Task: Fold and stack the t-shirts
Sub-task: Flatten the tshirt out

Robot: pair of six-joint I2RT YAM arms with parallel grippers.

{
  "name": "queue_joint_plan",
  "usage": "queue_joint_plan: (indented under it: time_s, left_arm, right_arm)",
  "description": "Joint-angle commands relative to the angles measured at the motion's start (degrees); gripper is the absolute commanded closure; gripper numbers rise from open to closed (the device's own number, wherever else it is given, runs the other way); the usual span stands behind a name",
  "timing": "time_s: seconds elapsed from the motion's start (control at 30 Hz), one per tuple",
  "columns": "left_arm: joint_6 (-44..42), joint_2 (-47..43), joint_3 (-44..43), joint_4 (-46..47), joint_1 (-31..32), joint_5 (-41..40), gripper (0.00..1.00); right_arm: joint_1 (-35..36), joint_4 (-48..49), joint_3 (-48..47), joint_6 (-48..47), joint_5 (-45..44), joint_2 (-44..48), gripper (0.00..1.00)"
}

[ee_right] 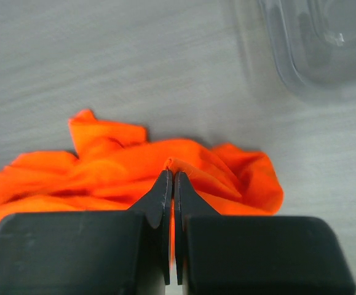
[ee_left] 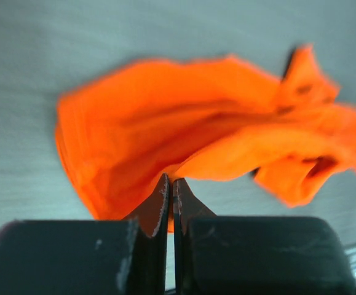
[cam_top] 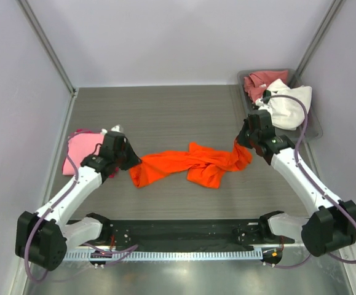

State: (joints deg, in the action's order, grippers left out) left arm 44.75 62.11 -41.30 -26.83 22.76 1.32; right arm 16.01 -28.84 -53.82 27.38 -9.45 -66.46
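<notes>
**Both grippers clamped on the orange t-shirt (cam_top: pixel 193 165)**

Here's the picture from above: the orange t-shirt lies bunched and twisted across the middle of the table (cam_top: pixel 165 110), running left to right in a rumpled band. There's an arm at either end of it.

Over on the left, the left gripper (cam_top: pixel 132 163) is down at the shirt's left end. The wrist camera confirms it: the fingers (ee_left: pixel 159 209) are pressed almost flat together, with a fold of orange cloth pinched at their tips. The rest of the shirt spreads away beyond them, a little blurred.

Now the right side. The right gripper (cam_top: pixel 239 145) sits at the shirt's far right corner. Its jaws are also closed to a sliver, and a ridge of orange fabric is nipped right at the tips of the fingers (ee_right: pixel 159 196). The cloth fans out to both sides on the grey tabletop.

Elsewhere, a light pink t-shirt (cam_top: pixel 81 152) lies at the left edge of the table, just beside the left arm and partly under it.

In the far right corner there's a clear bin (cam_top: pixel 316 126). It holds a dusty rose-red t-shirt (cam_top: pixel 261 82) towards the back and a crumpled white t-shirt (cam_top: pixel 289 106) in front, which reaches the right side.
</notes>
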Motion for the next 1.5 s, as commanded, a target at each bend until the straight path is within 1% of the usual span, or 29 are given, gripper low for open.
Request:
queue_joint_plan:
  time_s: [0.0, 0.07, 0.1, 0.2, 0.23, 0.3, 0.33, 0.37, 0.43, 0.47, 0.53, 0.57, 0.63, 0.7, 0.73, 0.77, 0.8, 0.93, 1.07, 1.2, 1.3, 1.33, 1.37, 1.43, 1.47]
  left_arm:
    - [-0.01, 0.56, -5.54, 3.80, -5.61, 4.91, 1.00]
    - [-0.45, 0.82, -7.82, 2.75, -8.60, 4.92, 1.00]
    - [-0.80, 1.17, -10.70, 1.62, -10.27, 5.09, 1.00]
    - [-0.89, 2.14, -15.29, 0.12, -12.56, 5.79, 1.00]
    - [-0.89, 2.49, -18.96, -1.28, -13.79, 5.88, 1.00]
    - [-1.86, 3.10, -23.19, -3.22, -14.50, 5.80, 1.00]
    - [-2.64, 3.98, -28.78, -5.93, -14.76, 5.45, 1.00]
    - [-4.65, 4.51, -31.53, -7.61, -14.77, 5.01, 1.00]
    - [-6.69, 4.78, -39.25, -12.08, -14.77, 3.26, 1.00]
    - [-8.70, 4.34, -41.30, -13.06, -14.77, 2.55, 1.00]
    - [-10.03, 2.77, -44.03, -15.70, -14.77, -0.08, 1.00]
    - [-10.56, 0.06, -45.87, -16.14, -14.77, -2.79, 1.00]
    - [-12.23, -3.20, -46.68, -16.32, -14.77, -4.04, 1.00]
    - [-13.28, -8.56, -47.21, -15.54, -14.77, -5.28, 1.00]
    - [-13.55, -10.23, -47.47, -15.45, -14.77, -5.45, 1.00]
    - [-13.81, -11.64, -47.73, -15.36, -14.77, -5.63, 1.00]
    - [-13.99, -14.44, -48.87, -15.53, -14.77, -5.98, 1.00]
    - [-13.73, -19.29, -51.86, -15.97, -14.85, -5.63, 1.00]
    - [-13.29, -21.41, -54.59, -16.32, -14.85, -4.66, 1.00]
    - [-11.89, -19.58, -55.03, -17.64, -14.77, -3.96, 1.00]
    - [-10.04, -14.48, -53.10, -19.13, -14.77, -1.77, 1.00]
    - [-9.86, -12.47, -52.31, -19.22, -14.85, -1.50, 1.00]
    - [-9.77, -9.06, -50.83, -18.96, -14.85, 1.63, 1.00]
    - [-8.90, -5.43, -48.71, -16.86, -14.85, 3.24, 1.00]
    - [-8.28, -1.94, -47.83, -15.81, -14.77, 3.60, 1.00]
  right_arm:
    - [-0.19, 5.02, -8.48, 0.05, 1.19, -2.18, 0.99]
    - [-0.28, 4.93, -12.70, -0.30, 1.28, -4.64, 0.99]
    - [-0.36, 4.93, -14.19, -0.57, 1.19, -5.52, 0.99]
    - [-0.89, 4.58, -20.17, -1.01, 1.02, -7.89, 0.99]
    - [-0.98, 4.41, -23.40, -1.18, 1.02, -8.25, 0.99]
    - [-1.59, 3.18, -27.11, -1.45, 0.67, -9.56, 0.99]
    - [-1.86, 2.48, -31.39, -1.71, 0.49, -10.00, 0.99]
    - [-1.86, 1.78, -33.61, -1.97, 0.40, -10.44, 0.99]
    - [-1.95, -0.68, -39.92, -3.20, 1.01, -10.27, 0.99]
    - [-2.03, -1.30, -41.61, -3.64, 1.54, -9.92, 0.99]
    - [-1.95, -2.01, -44.16, -4.26, 3.64, -6.68, 0.99]
    - [-1.95, -1.84, -44.52, -4.52, 4.17, -4.93, 0.99]
    - [-1.95, -1.66, -44.18, -5.05, 5.40, 0.95, 0.99]
    - [-2.03, -0.87, -43.48, -5.14, 6.64, 5.17, 0.99]
    - [-1.95, -0.52, -42.43, -5.23, 7.08, 9.81, 0.99]
    - [-1.95, -0.17, -41.98, -5.14, 7.52, 11.77, 0.99]
    - [-1.95, -0.08, -41.63, -4.97, 7.69, 15.62, 0.99]
    - [-2.04, -1.48, -43.28, -5.40, 8.66, 21.44, 0.99]
    - [-1.95, -5.51, -48.65, -6.19, 8.49, 22.51, 0.99]
    - [-1.95, -6.23, -51.73, -6.28, 6.65, 21.37, 0.99]
    - [-2.04, -6.49, -51.21, -6.46, 4.10, 17.87, 0.99]
    - [-1.95, -6.49, -49.47, -6.37, 3.22, 16.55, 0.99]
    - [-2.03, -6.32, -48.40, -6.02, 2.17, 15.23, 0.99]
    - [-1.95, -5.44, -44.12, -5.41, 1.20, 10.66, 0.99]
    - [-1.86, -3.70, -42.43, -3.92, 0.15, 9.17, 0.99]
